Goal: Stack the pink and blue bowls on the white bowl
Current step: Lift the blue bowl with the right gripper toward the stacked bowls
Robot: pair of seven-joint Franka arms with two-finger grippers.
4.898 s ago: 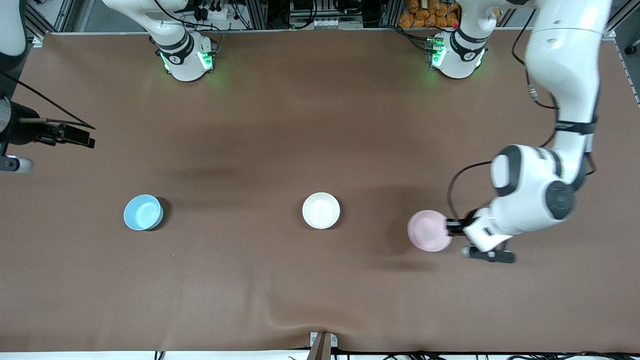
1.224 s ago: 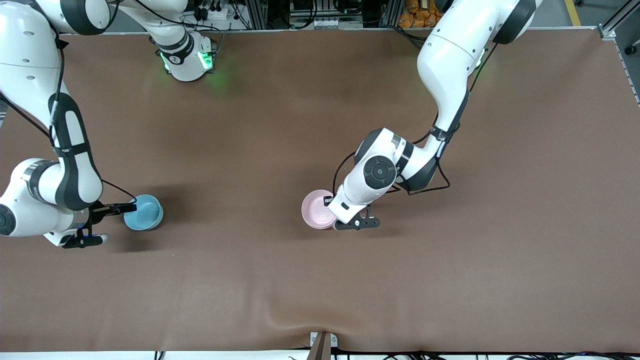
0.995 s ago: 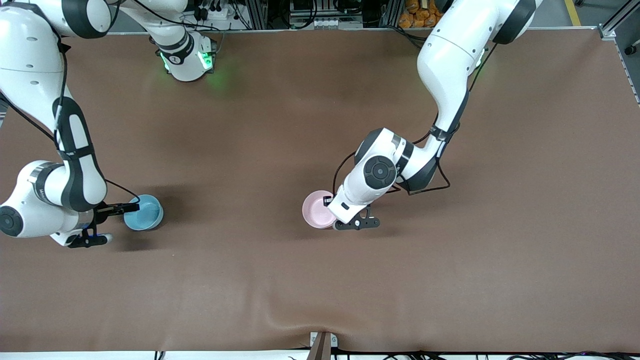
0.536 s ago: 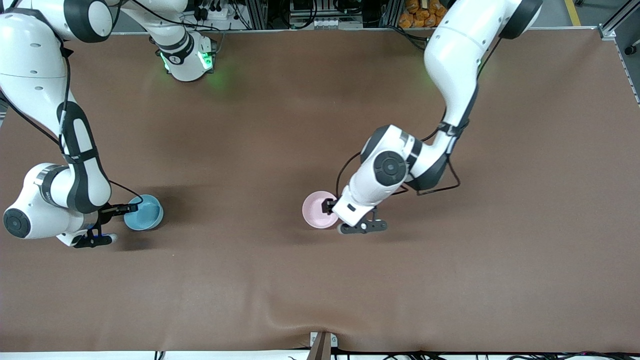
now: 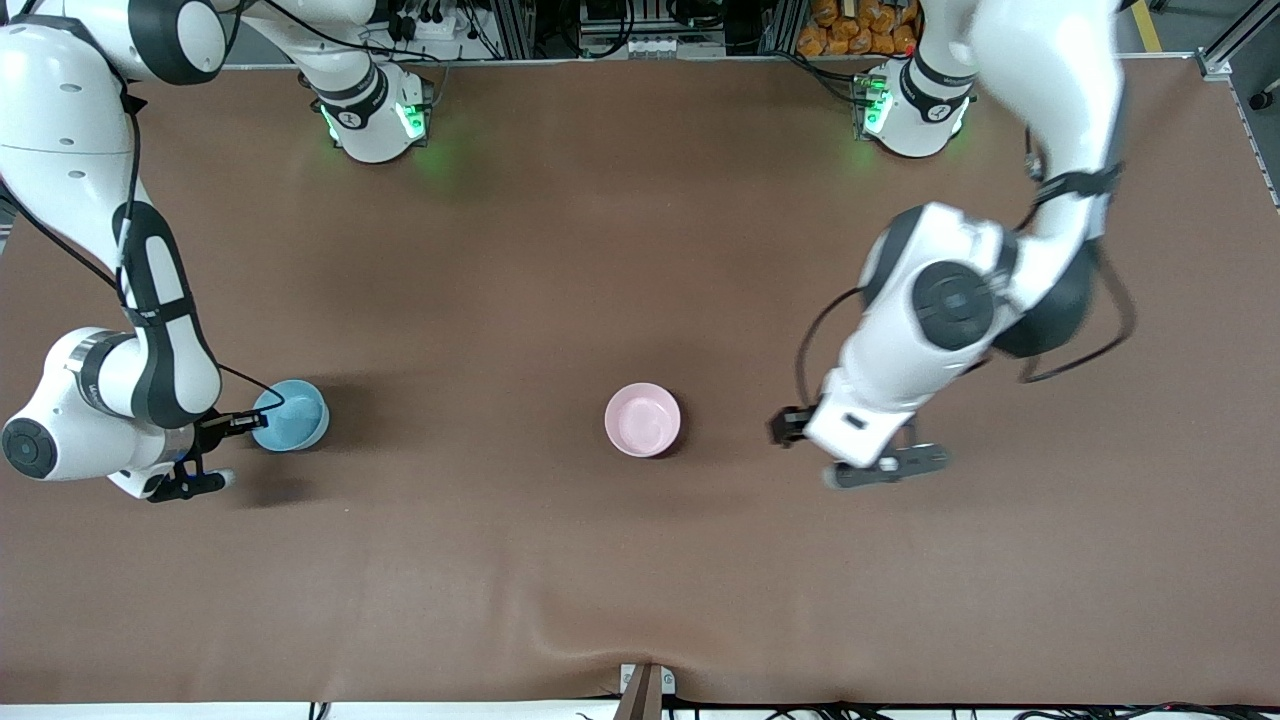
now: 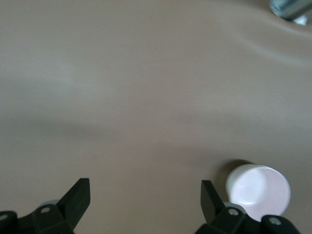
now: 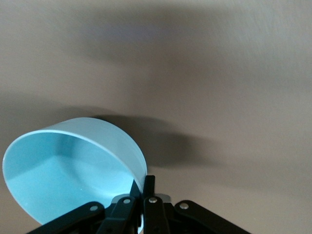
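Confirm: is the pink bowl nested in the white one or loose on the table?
Nested. The pink bowl sits upright inside the white bowl, whose wall shows beneath it in the left wrist view.

pink bowl: upright, nested in white bowl, only white outer wall showing, mid-bench | blue bowl: pale sky blue, tilted, rim pinched by right gripper, toward right arm's end

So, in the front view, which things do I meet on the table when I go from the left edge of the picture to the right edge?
right gripper, shut on the rim of the blue bowl → pink bowl, nested in the white bowl → left gripper, open over the bare table
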